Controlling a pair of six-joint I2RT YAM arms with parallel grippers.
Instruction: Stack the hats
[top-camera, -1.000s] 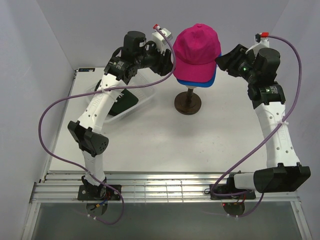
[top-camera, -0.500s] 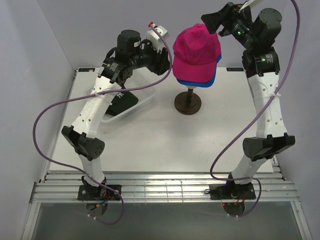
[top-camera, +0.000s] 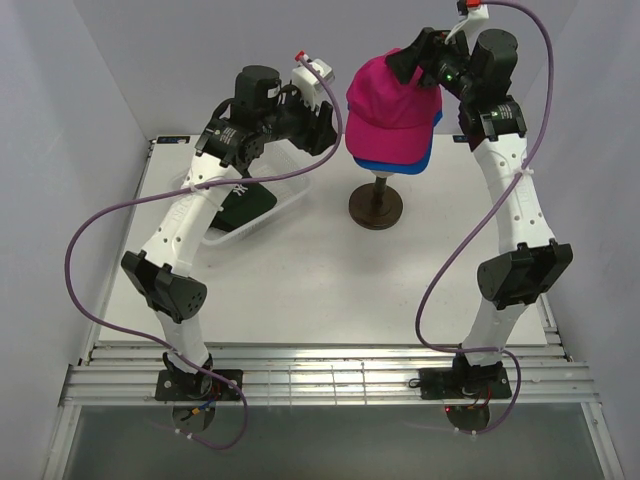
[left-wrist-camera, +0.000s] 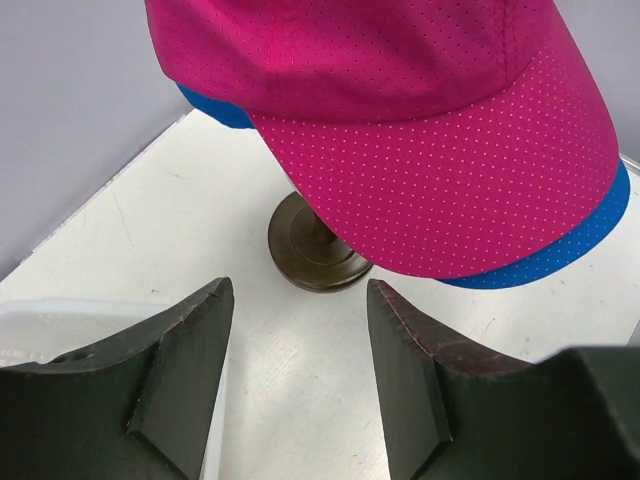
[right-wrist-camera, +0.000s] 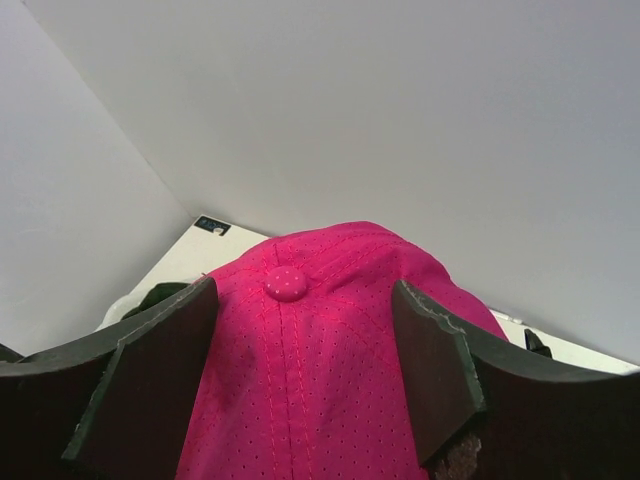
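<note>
A magenta pink cap (top-camera: 392, 100) sits on top of a blue cap (top-camera: 408, 160) on the head of a dark stand (top-camera: 376, 208). My right gripper (top-camera: 406, 62) is open and empty just above the pink cap's crown; in the right wrist view the cap (right-wrist-camera: 310, 400) lies between and below its fingers (right-wrist-camera: 160, 380). My left gripper (top-camera: 328, 124) is open and empty to the left of the caps. The left wrist view shows the pink brim (left-wrist-camera: 440, 170), the blue brim (left-wrist-camera: 590, 235) and the stand's base (left-wrist-camera: 315, 255). A dark cap (top-camera: 245, 205) lies in the basket.
A white plastic basket (top-camera: 290, 192) stands at the back left under my left arm; its corner shows in the left wrist view (left-wrist-camera: 60, 320). Walls close in the table on the left, back and right.
My right arm has risen and swung left, from beside the caps' right side to above the pink cap's crown. My left gripper has drawn back slightly to the left.
</note>
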